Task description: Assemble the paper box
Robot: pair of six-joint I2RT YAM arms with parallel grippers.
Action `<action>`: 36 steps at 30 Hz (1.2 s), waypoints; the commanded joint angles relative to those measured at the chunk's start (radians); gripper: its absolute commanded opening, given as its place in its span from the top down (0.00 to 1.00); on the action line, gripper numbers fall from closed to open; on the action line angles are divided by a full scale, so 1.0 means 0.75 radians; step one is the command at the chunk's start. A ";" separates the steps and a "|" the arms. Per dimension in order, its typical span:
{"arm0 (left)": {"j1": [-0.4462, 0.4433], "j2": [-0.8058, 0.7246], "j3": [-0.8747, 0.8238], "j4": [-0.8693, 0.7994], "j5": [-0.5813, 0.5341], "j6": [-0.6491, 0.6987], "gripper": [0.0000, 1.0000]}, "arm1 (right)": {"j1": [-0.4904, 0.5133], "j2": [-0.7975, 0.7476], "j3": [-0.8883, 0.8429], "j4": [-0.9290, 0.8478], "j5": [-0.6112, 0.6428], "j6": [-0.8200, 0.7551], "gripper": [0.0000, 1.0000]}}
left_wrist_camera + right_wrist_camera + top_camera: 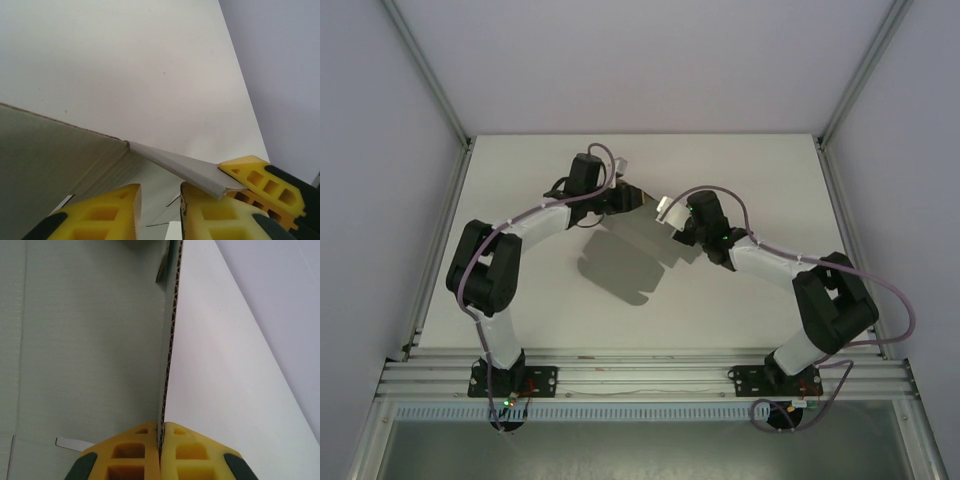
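The paper box is a grey corrugated sheet held up off the table between both arms at mid-back. In the left wrist view a large panel fills the lower left, and a narrow folded flap runs across the tip of one finger. My left gripper has its jaws apart, with only a farther panel showing in the gap. The right gripper's yellow fingers pinch that flap's end. My right gripper is shut on the sheet's corrugated edge, with the wide panel to its left.
The white table has the sheet's grey panel over its middle. Pale enclosure walls with metal posts stand at left, right and back. An aluminium rail carrying both arm bases runs along the near edge.
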 commanded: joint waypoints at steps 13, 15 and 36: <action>0.280 -0.467 -0.557 -0.141 -0.447 0.065 0.00 | 0.033 -0.061 -0.058 0.169 0.063 -0.187 1.00; 0.302 -0.452 -0.560 -0.176 -0.515 0.090 0.00 | 0.033 -0.068 -0.053 0.161 0.036 -0.173 1.00; 0.200 -0.186 -0.526 0.234 -0.026 0.143 0.24 | 0.034 -0.117 -0.036 0.171 -0.083 -0.065 1.00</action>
